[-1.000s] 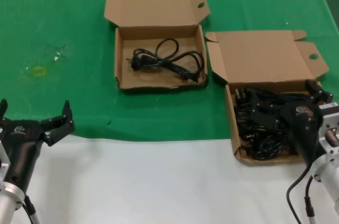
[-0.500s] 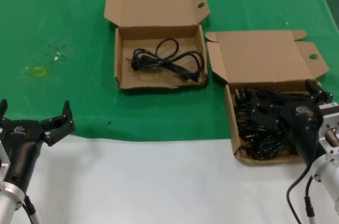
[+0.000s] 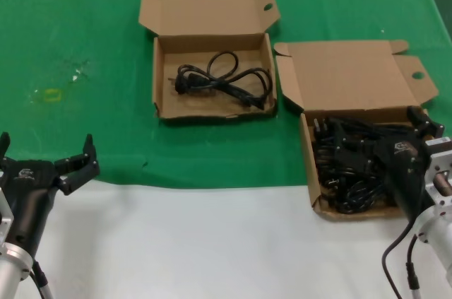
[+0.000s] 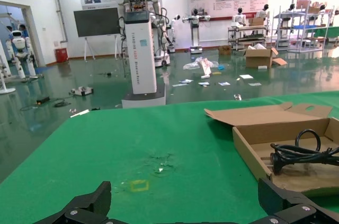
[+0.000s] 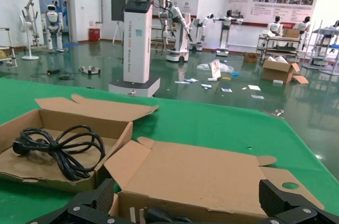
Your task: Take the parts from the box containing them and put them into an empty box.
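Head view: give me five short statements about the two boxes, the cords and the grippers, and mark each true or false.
1. Both cardboard boxes have their lids open. True: the far box and the near box both show raised flaps.
2. The far box holds no cord. False: one looped cord lies in it.
3. The near box holds a pile of cords. True.
4. The left gripper is over the far box. False: it sits near the table's front edge, jaws open, away from both boxes.
5. The right gripper is at the near box. True.
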{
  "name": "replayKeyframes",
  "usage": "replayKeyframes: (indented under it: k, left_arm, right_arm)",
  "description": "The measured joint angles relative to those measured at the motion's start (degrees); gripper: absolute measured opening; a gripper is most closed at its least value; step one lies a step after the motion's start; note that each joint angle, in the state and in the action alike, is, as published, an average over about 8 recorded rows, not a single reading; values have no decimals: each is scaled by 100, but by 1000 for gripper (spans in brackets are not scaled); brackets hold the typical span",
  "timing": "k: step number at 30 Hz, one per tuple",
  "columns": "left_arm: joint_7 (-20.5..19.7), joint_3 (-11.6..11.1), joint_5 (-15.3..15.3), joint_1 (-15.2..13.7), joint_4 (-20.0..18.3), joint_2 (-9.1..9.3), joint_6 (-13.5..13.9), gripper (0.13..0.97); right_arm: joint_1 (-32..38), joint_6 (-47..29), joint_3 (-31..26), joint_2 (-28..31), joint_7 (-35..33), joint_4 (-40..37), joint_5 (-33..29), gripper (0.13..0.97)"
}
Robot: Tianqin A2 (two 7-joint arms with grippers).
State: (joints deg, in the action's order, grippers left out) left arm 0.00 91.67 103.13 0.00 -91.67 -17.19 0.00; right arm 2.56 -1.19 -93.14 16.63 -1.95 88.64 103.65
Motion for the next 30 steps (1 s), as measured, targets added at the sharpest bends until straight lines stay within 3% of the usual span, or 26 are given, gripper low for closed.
replayKeyframes:
  k: [30]
  left_arm:
    - [0, 0, 0, 0, 0, 0, 0, 966]
  right_arm:
    - [0, 0, 0, 0, 0, 0, 0, 966]
